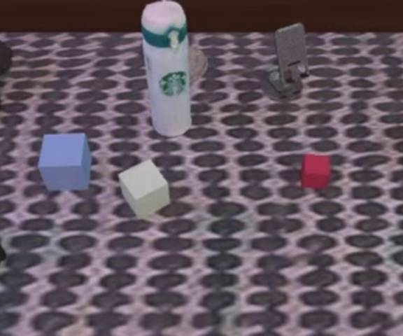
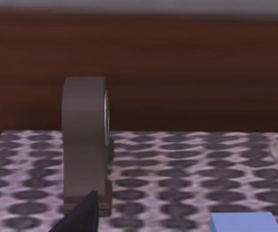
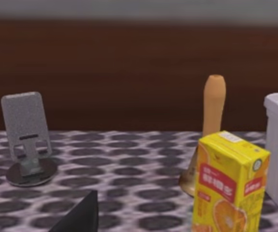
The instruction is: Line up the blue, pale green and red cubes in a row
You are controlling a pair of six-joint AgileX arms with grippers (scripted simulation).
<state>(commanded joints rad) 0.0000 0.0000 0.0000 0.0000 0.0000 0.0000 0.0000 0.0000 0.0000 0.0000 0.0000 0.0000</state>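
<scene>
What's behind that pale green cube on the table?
Behind the pale green cube, toward the table's far edge, stands a white bottle with a green logo. Something roundish shows beside the bottle, mostly covered by it, so I cannot tell what it is.

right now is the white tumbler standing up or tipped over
Upright: in the top view the white tumbler stands on its base on the table, teal-banded lid uppermost.

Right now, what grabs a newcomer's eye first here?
The tall white tumbler stands at the table's far middle. Before it, the blue cube and pale green cube sit close together at left, the small red cube alone at right. In the right wrist view, a yellow juice carton looms close.
</scene>
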